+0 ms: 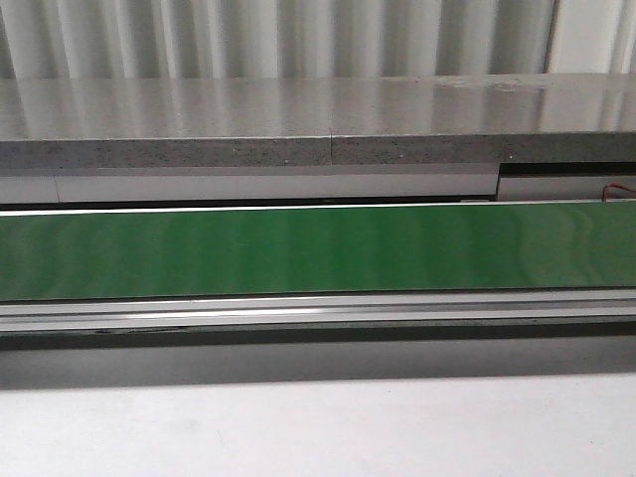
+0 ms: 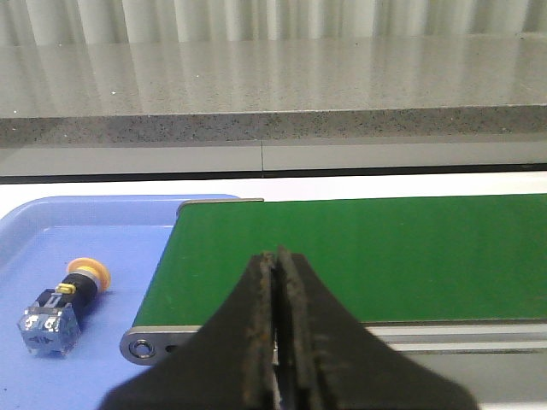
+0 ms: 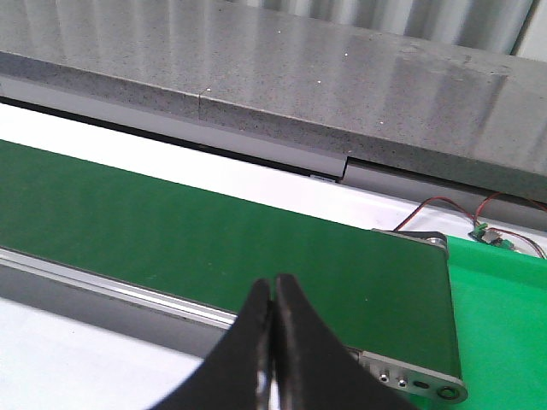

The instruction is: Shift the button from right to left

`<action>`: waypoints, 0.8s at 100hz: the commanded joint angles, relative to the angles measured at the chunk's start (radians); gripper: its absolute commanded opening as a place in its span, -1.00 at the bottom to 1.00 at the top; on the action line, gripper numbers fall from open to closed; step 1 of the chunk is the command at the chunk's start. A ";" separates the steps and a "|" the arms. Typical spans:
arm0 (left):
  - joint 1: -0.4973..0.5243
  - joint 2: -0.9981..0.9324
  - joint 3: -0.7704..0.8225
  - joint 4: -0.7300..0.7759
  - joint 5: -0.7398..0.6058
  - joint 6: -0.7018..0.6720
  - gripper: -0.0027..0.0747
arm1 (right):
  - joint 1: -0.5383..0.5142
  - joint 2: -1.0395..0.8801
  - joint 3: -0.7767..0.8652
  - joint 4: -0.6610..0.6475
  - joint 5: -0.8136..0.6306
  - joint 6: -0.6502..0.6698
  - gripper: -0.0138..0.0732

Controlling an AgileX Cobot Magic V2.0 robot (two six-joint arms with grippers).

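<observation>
The button (image 2: 64, 299) lies on its side in a blue tray (image 2: 102, 239) beside the end of the green conveyor belt (image 2: 359, 256), seen only in the left wrist view. Its yellow round head points toward the belt's far side and its clear-and-blue block lies nearest the camera. My left gripper (image 2: 279, 256) is shut with nothing in it, hanging over the belt's near edge, apart from the button. My right gripper (image 3: 274, 284) is shut and empty over the belt's near edge by its other end. Neither gripper shows in the front view.
The green belt (image 1: 318, 248) runs across the front view with a metal rail (image 1: 318, 313) along its near side. A grey stone ledge (image 1: 318, 124) runs behind it. A green tray (image 3: 504, 325) and red wires (image 3: 444, 209) lie past the belt's right end.
</observation>
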 commanded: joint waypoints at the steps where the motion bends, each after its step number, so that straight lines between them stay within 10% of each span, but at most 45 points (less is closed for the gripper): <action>1: -0.006 -0.032 0.039 -0.009 -0.086 -0.011 -0.98 | -0.005 0.014 -0.019 -0.017 -0.092 -0.005 -0.83; 44: -0.006 -0.032 0.039 -0.009 -0.086 -0.011 -0.98 | -0.304 0.005 0.297 -0.060 -0.652 0.018 -0.83; 80: -0.006 -0.032 0.039 -0.009 -0.086 -0.011 -0.98 | -0.349 -0.123 0.409 -0.072 -0.614 0.082 -0.83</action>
